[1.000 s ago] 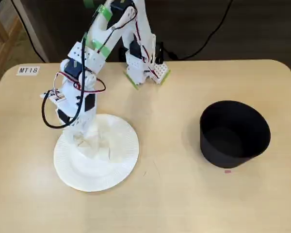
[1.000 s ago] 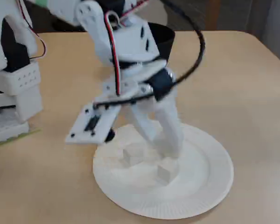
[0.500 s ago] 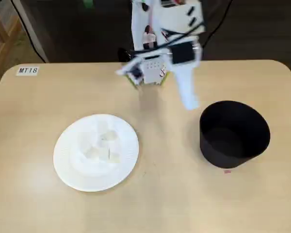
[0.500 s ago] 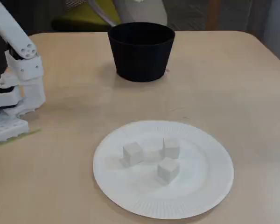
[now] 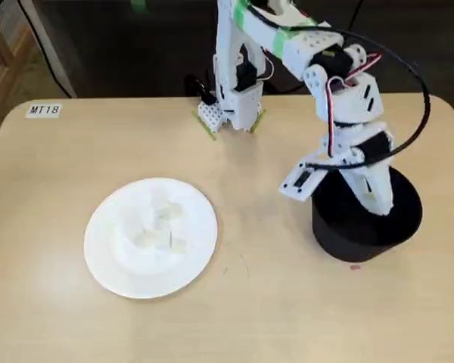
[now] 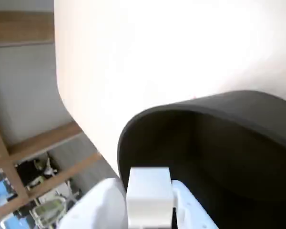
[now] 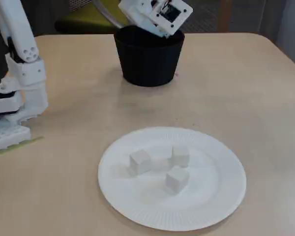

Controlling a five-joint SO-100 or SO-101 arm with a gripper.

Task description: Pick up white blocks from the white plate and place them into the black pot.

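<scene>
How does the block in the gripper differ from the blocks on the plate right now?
The held block is pinched between the fingers of the gripper, above the mouth of the black pot; the three plate blocks lie loose on the white plate. The held block is alone; the plate blocks sit clustered near the plate's middle. All are small, pale cubes.

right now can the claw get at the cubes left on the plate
Probably yes. The claw is over the black pot holding a cube, but nothing stands between it and the three cubes lying uncovered on the white plate.
</scene>
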